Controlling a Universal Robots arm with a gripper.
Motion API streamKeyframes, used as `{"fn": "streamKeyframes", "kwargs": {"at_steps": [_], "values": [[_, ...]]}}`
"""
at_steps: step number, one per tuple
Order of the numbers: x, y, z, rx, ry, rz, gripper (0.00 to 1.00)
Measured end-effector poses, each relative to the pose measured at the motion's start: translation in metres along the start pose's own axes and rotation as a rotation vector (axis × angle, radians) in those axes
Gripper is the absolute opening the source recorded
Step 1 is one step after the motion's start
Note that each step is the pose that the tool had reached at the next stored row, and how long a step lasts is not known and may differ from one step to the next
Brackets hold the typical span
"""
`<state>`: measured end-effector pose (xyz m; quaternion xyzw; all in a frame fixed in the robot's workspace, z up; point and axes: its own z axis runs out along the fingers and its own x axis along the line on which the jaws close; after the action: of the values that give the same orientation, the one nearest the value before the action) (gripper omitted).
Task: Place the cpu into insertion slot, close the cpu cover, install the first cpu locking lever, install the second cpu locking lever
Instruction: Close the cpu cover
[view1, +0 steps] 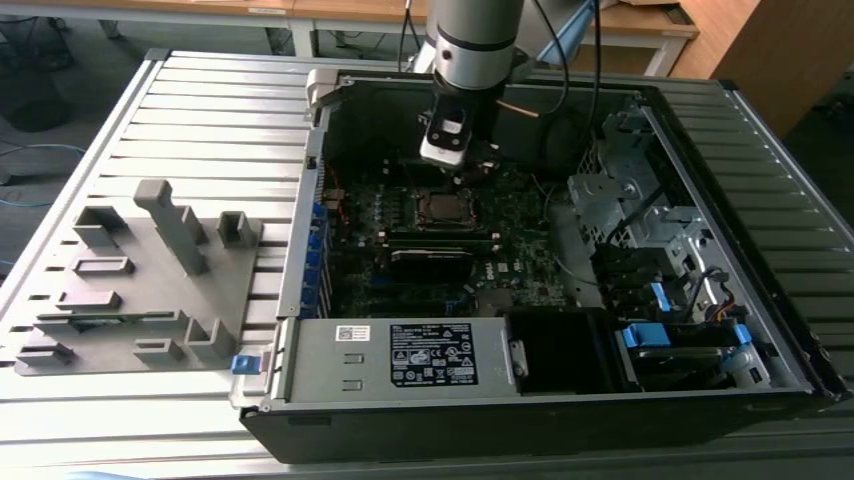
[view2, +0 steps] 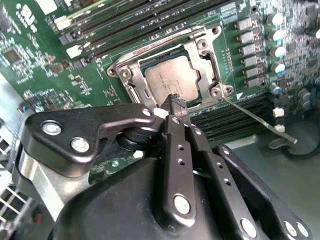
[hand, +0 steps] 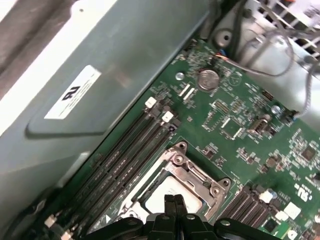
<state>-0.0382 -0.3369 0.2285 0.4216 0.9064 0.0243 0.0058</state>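
Second wrist view: gripper (view2: 176, 101) hanging at the cpu (view2: 170, 79) edge, fingers pressed together

In both wrist views the two black fingers (hand: 169, 202) are pressing flat against each other with nothing between them, their tip pointing at the near edge of the cpu; whether it is touching the metal I cannot tell. The cpu is sitting in the insertion slot (view1: 420, 207), its dull grey top showing through the window of the cpu cover (view2: 207, 67), which is lying down around it. From one corner of the cover a thin wire lever (view2: 260, 120) is angling out across the board, away from the socket's edge. Long black memory slots (hand: 125, 160) are running close along two opposite sides of the socket, and a row of small capacitors (view2: 276, 51) is standing just beyond a third, leaving narrow room low around the tip. In the exterior view the arm (view1: 474, 40) is reaching down into the open computer case (view1: 534, 430), its far wall standing close behind it. The power supply box (view1: 400, 355) is sitting at the wall nearest the camera, well clear of the socket
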Motion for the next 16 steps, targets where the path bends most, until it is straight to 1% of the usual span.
{"fn": "streamKeyframes", "kwargs": {"at_steps": [16], "values": [[0.0000,0.0000,0.0004,0.0028,0.0134,-0.273,0.11]]}}
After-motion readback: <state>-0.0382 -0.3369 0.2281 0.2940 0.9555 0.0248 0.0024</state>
